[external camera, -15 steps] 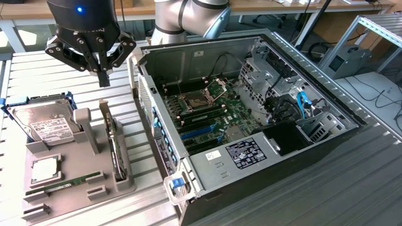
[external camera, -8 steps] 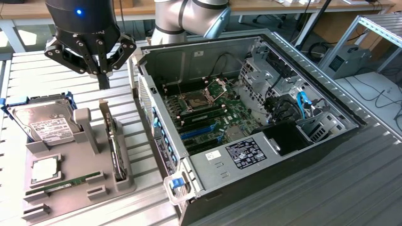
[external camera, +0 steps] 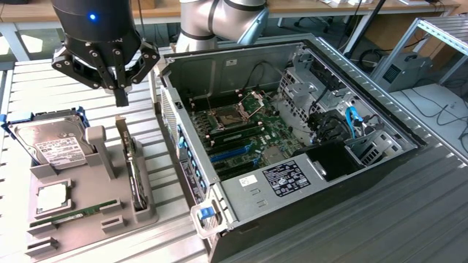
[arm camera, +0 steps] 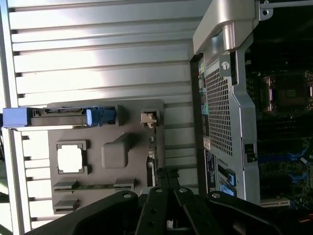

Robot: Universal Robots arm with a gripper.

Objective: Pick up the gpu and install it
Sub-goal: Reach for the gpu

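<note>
The gpu [external camera: 131, 164] is a thin dark card standing on its edge in a slot of the grey parts holder [external camera: 102, 159], at the exterior view's left. My gripper [external camera: 121, 100] hangs above the card's far end, clear of it, shut with nothing between its fingers. In the wrist view the shut fingertips [arm camera: 165, 173] point down at the gpu [arm camera: 152, 152], seen edge-on in the holder [arm camera: 110, 132]. The open computer case [external camera: 292, 142] lies to the holder's right in the exterior view, its motherboard [external camera: 241, 134] and blue card slots [external camera: 230, 153] exposed.
The holder also carries a silver hard drive [external camera: 51, 143] in a blue caddy, a square processor [external camera: 52, 197] and a green memory stick [external camera: 80, 211]. The case's perforated back wall [arm camera: 222, 112] stands close beside the holder. Everything rests on a ribbed metal table [external camera: 380, 219].
</note>
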